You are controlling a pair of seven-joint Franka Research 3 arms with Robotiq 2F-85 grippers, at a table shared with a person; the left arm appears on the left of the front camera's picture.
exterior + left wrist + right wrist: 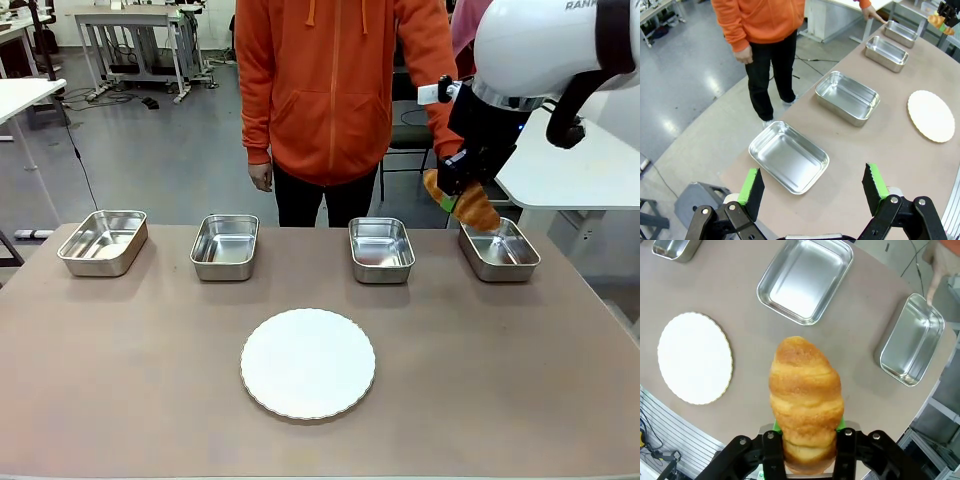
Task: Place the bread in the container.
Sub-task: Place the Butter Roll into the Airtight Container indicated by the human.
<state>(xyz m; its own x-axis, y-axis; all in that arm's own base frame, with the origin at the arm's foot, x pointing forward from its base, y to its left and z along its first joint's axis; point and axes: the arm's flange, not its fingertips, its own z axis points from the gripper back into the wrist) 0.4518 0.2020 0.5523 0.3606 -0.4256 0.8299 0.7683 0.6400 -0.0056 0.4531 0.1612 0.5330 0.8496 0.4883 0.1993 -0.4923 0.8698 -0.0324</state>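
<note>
right end effector (455, 196) clamped on croissant (472, 206), airborne

Golden croissant (474, 208) held tilted above table left of rightmost steel tray (500, 252), tray empty

1. Four trays sit in a row along the table's (560, 400) far side: far-left tray (103, 241), second tray (225, 246), third tray (381, 249), container (499, 250) at far right.
2. Plate (308, 362) lies nearer the robot, in front of the gap between second and third trays.
3. Person (335, 90) stands behind the table, behind the middle trays.
4. Right gripper (452, 196) holds bread (470, 205) in the air above the table, left of the container.
5. Left gripper (812, 187) hangs over the table edge near the far-left tray.
</note>
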